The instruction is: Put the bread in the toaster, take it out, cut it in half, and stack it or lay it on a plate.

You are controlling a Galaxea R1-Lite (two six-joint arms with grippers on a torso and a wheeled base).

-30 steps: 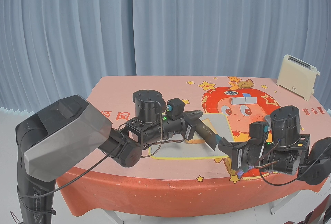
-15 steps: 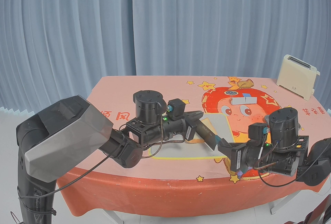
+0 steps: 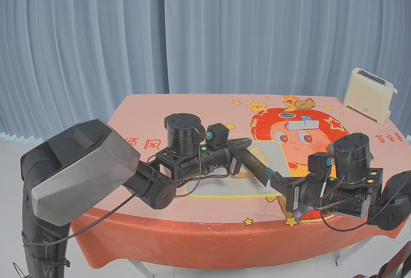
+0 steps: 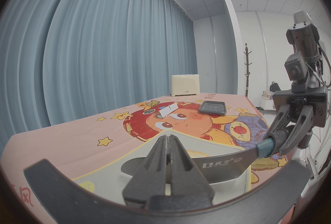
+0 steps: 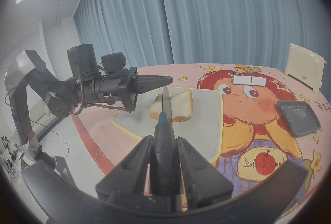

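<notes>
Counter's [image 3: 171, 107] cutting board [image 5: 203, 124] carries the bread [image 5: 181, 105]. Right hand [image 5: 164, 141] grips the knife [image 4: 220, 164] across it, and left hand [image 4: 169, 142] is closed just above. Cutting step; next probably press down.

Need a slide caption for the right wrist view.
Right gripper holds a knife over the bread slice on the cutting board, the left gripper shut close by.

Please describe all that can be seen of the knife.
The knife has a broad dark grey blade with light print, a blue-green collar and a dark handle. The right pincer is shut on the handle. The blade stands on edge, crossing the bread slice on the cutting board, with the left pincer close beside it.
</notes>
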